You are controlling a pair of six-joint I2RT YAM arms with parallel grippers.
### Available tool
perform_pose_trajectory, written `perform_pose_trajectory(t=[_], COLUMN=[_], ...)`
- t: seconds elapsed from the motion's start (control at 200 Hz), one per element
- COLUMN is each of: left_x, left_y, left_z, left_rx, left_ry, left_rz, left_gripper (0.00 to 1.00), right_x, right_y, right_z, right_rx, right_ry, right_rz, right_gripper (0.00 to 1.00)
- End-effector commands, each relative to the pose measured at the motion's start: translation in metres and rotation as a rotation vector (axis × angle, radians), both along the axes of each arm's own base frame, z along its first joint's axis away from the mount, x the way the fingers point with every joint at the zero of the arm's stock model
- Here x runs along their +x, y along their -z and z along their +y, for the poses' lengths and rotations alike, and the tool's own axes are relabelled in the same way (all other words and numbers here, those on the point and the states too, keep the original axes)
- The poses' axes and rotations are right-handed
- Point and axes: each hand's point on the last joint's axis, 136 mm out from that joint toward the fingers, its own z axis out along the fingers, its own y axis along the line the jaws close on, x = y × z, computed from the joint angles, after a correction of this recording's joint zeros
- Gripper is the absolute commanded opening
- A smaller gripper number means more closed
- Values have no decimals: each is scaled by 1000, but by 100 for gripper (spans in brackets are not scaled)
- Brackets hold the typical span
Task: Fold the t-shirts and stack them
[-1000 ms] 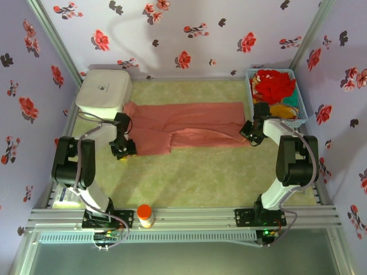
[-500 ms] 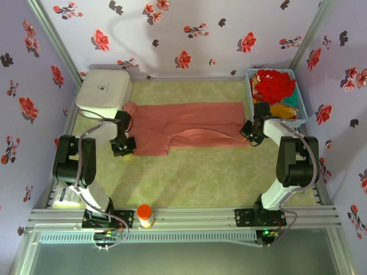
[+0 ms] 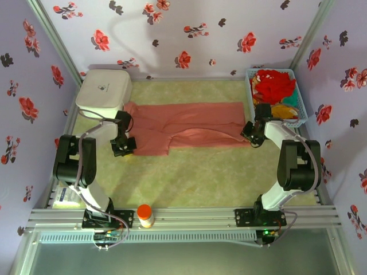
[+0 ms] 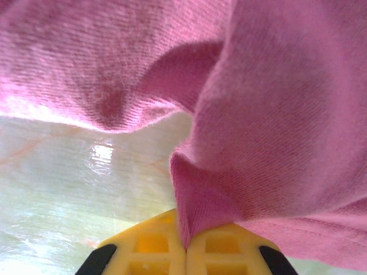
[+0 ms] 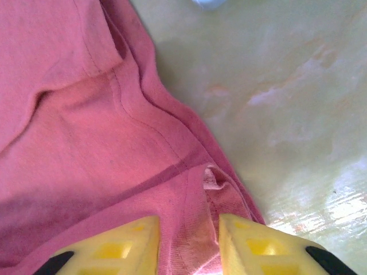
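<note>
A salmon-pink t-shirt [image 3: 189,123] lies spread lengthwise across the far half of the green table mat. My left gripper [image 3: 123,148] sits at its near-left corner. The left wrist view shows that gripper [image 4: 186,246] shut on a pinched fold of the pink cloth [image 4: 275,114], which lifts off the mat. My right gripper [image 3: 250,134] is at the shirt's near-right corner. Its yellow jaws [image 5: 189,240] stand apart in the right wrist view, with the hem [image 5: 212,183] lying slack between them. More t-shirts are heaped in the basket: red [image 3: 274,85], orange-yellow [image 3: 279,110] and teal [image 3: 293,103].
The light-blue lattice basket [image 3: 250,86] stands at the back right, just behind the right gripper. A white rounded box [image 3: 103,90] sits at the back left, touching the shirt's far-left end. An orange-capped bottle [image 3: 145,215] stands on the near rail. Bare mat [image 3: 195,172] lies in front of the shirt.
My left gripper has shut on the shirt's near-left corner and shifted slightly away from me. My right gripper has opened, and the hem it held lies loose.
</note>
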Motion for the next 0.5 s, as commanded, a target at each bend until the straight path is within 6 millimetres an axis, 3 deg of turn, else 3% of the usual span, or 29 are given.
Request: perform_pose_trajectory(t=[0.0, 0.165, 0.345, 0.495], left_x=[2, 3, 4, 6], left_y=[2, 3, -1, -9], left_z=[-1, -1, -1, 0], left_rx=[17, 16, 17, 20], left_ry=[24, 25, 28, 25], left_rz=[8, 7, -1, -21], left_gripper=[0, 0, 0, 0], right_x=[-8, -12, -9, -5], right_y=[0, 7, 12, 5], right_z=[0, 0, -1, -3], right_rx=[14, 14, 15, 3], right_ry=[10, 14, 22, 27], right_rz=[10, 20, 28, 9], right_gripper=[33, 31, 19, 9])
